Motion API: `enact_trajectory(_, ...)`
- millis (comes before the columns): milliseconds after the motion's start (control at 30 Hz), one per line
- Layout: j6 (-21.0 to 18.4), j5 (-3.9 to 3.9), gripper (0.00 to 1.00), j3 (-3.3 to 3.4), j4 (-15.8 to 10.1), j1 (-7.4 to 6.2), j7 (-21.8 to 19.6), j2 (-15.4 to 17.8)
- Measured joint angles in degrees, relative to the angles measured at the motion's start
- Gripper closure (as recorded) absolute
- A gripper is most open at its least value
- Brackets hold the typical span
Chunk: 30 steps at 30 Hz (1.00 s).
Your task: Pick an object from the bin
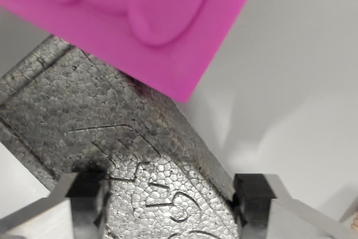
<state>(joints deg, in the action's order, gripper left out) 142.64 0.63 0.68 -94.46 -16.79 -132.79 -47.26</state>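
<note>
Two fingers flank foam block, tips cropped.

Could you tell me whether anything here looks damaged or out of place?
Nothing looks damaged. The pink moulded piece lies partly over the grey foam block, at an angle to it. The jaws straddle the foam block's near end.

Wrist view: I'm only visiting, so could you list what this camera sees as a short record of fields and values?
foam block: grey, speckled, raised markings on top, running from upper left to bottom centre
pink piece: bright plastic with rounded bumps, overlapping the foam block's upper end
gripper: one finger on each side of the foam block's lower end
grip: fingers at the foam's edges; whether they are squeezing it cannot be told
bin floor: pale grey, bare on the wrist view's right
</note>
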Motion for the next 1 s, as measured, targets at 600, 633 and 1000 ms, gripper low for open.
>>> enact_trajectory(600,-0.08,0.00,1.00,0.00,-0.02,-0.01,0.01,0.27)
enact_trajectory(633,-0.08,0.00,1.00,0.00,-0.02,-0.01,0.01,0.27)
enact_trajectory(1000,-1.03,0.00,1.00,-0.01,-0.42,-0.01,0.02,1.63)
